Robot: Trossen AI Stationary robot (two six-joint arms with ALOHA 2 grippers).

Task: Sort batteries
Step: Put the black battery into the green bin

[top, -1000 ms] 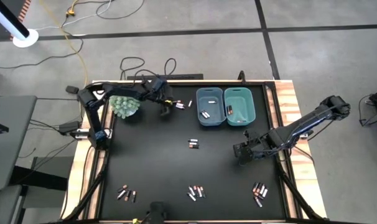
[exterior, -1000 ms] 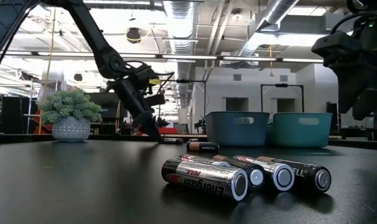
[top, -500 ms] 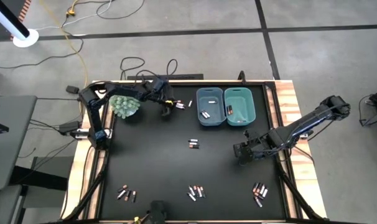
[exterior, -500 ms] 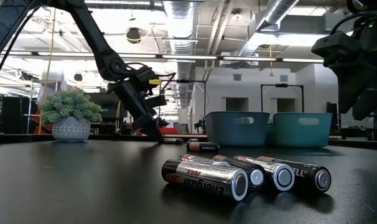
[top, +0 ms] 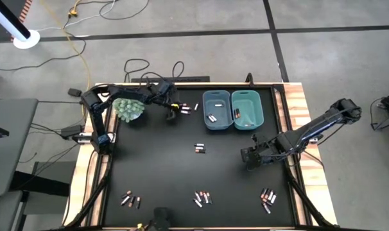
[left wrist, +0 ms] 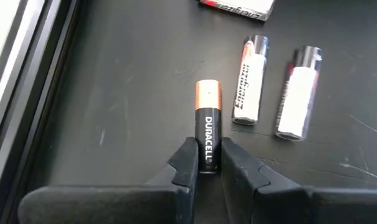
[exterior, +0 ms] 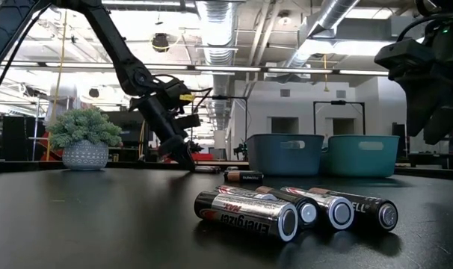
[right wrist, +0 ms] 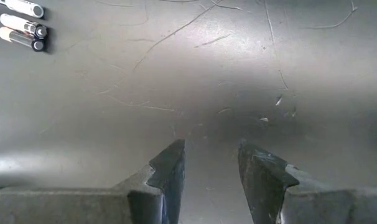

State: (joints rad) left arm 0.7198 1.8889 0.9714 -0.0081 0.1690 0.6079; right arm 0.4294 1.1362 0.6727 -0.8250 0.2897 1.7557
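Observation:
A black battery with a copper end (left wrist: 207, 124) lies on the black table near its far edge. My left gripper (left wrist: 207, 157) (top: 172, 110) is shut on it, slanting down beside the potted plant (top: 127, 109). Two silvery-white batteries (left wrist: 272, 90) lie right next to it. More batteries lie in small groups at mid-table (top: 199, 148) and along the near edge (top: 202, 197), and a few lie inside the blue bin (top: 216, 109) and the teal bin (top: 247, 109). My right gripper (right wrist: 210, 165) (top: 249, 157) hangs open above bare table at the right. My left gripper pinches the battery's black end (left wrist: 207, 142) between its two fingers (left wrist: 185, 163), one on each long side. The fingers come slanting down from above and lie along the battery. The battery lies flat on the table, its copper end pointing away from the fingers.
The plant pot stands at the far left corner, close to my left arm. The two bins stand side by side at the far edge, right of my left gripper. Battery groups lie at the near left (top: 130, 200) and near right (top: 267, 197). Raised black rails (top: 297, 128) border the table.
My left gripper has stayed in place, and its fingers have closed in on the black battery. The battery lies where it was. My right arm has kept still.

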